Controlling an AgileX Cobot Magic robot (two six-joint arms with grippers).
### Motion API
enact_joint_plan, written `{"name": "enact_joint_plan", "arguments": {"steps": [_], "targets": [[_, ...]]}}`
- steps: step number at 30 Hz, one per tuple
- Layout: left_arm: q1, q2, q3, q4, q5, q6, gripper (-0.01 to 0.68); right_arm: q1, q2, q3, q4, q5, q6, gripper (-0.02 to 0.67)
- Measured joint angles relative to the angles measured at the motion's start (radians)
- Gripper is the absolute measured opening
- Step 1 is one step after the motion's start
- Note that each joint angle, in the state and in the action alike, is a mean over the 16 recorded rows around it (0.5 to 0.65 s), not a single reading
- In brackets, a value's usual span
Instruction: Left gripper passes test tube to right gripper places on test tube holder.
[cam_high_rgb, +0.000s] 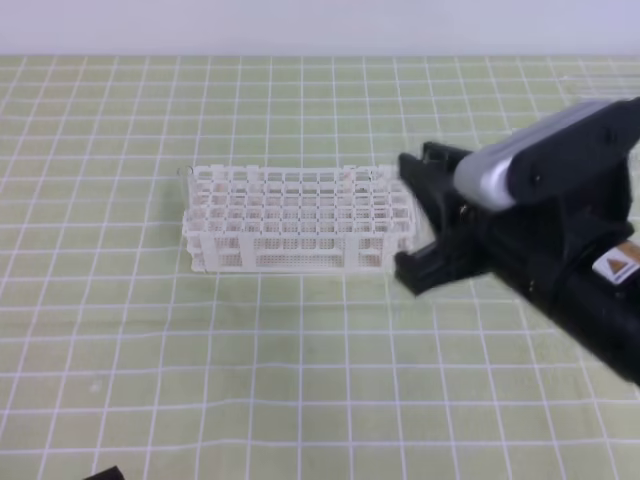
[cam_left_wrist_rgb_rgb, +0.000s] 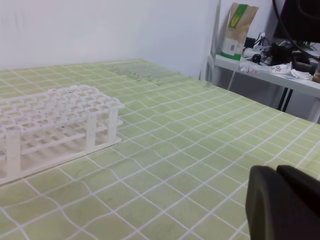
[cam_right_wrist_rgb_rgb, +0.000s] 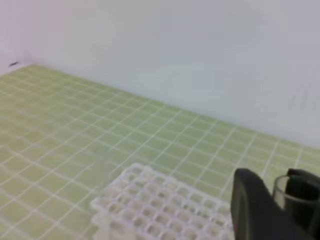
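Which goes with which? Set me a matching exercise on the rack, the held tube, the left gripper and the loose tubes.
1 test tube holder
2 test tube
3 left gripper
4 loose tubes

a shut, empty
b white, standing on the mat
c lying at the mat's far edge
d held in the right gripper

Pairs: 1-b, 2-d, 3-a, 4-c

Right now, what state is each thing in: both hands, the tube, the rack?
Right hand: closed on the test tube, by the rack's end.
Left hand: shut, empty.
Test tube: held upright, not yet in the rack.
Test tube holder: standing upright on the mat.
Spare tubes: lying on the mat.
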Motion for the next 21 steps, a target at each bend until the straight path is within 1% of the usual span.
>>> {"name": "enact_joint_plan", "arguments": {"steps": [6, 12, 15, 21], "targets": [[0.0, -0.001, 0.0, 0.0, 0.0, 0.0, -0.002, -0.052, 0.063, -0.023, -0.274, -0.038, 0.266, 0.093], [0.0, -0.001, 0.0, 0.0, -0.001, 0.0, -0.002, -0.091, 0.186, -0.115, -0.536, -0.081, 0.522, 0.093], [0.0, 0.001, 0.001, 0.001, -0.003, 0.0, -0.002, -0.098, 0.262, -0.184, -0.604, -0.084, 0.584, 0.093], [0.0, 0.001, 0.001, 0.001, -0.004, 0.0, -0.002, -0.099, 0.409, -0.342, -0.64, -0.052, 0.595, 0.093]]}}
